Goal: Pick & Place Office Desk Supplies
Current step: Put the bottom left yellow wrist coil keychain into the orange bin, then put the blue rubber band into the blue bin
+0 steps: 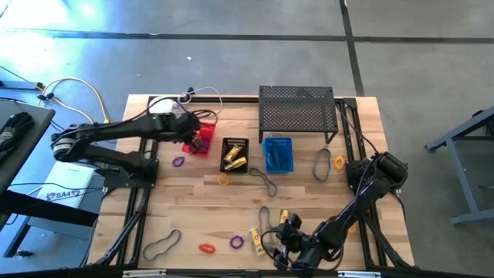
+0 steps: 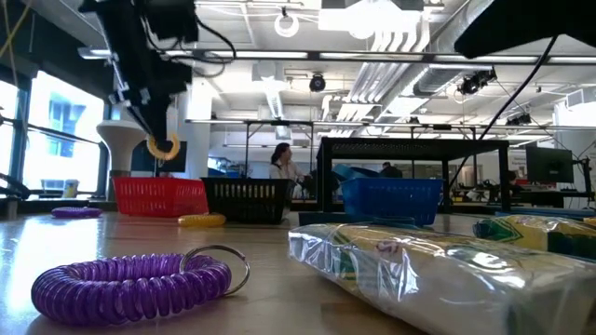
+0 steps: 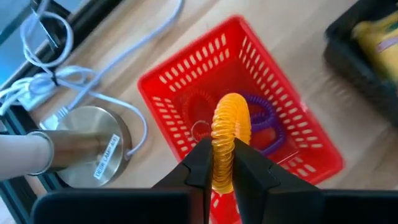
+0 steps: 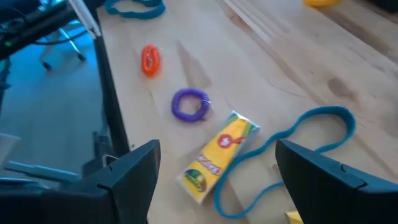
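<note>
Orange coil ring (image 3: 229, 134) is what your left gripper (image 3: 219, 167) is pinching, held above the red basket (image 3: 186, 93) near the surface's far edge; purple and red rings already lie inside it. Your right gripper (image 4: 214, 180) hangs with fingers spread wide over the near edge, above a yellow packet (image 4: 214, 155), a purple coil ring (image 4: 190, 104) and a dark band loop (image 4: 292, 146).
</note>
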You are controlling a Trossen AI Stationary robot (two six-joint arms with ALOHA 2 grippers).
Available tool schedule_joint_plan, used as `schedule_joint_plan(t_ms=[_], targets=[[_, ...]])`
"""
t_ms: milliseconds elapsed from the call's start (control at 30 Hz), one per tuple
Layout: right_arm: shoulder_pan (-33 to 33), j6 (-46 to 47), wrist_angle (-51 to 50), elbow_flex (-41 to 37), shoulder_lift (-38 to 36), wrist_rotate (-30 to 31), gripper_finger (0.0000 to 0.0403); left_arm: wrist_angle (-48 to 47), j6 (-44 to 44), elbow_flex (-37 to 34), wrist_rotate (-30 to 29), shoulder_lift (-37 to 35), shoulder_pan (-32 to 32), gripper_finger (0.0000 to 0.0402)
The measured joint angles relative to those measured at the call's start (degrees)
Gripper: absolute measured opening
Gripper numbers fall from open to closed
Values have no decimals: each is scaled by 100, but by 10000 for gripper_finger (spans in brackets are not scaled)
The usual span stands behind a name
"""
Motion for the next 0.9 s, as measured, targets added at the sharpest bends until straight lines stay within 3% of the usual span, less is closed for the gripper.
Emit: schedule_joint_plan(t_ms=[267, 467, 733, 900], targets=[[1, 7, 208, 0, 0, 25, 307, 345, 461, 1, 11, 905, 61, 63], [-15, 130, 295, 0, -2, 19, 307, 483, 832, 6, 0, 1125, 24, 65], [-26, -308, 291, 0, -2, 17, 307, -225, 494, 613, 33, 511, -476, 65], [-23, -544, 291, 0, -2, 12, 307, 41, 232, 678, 764, -76, -1170, 65]])
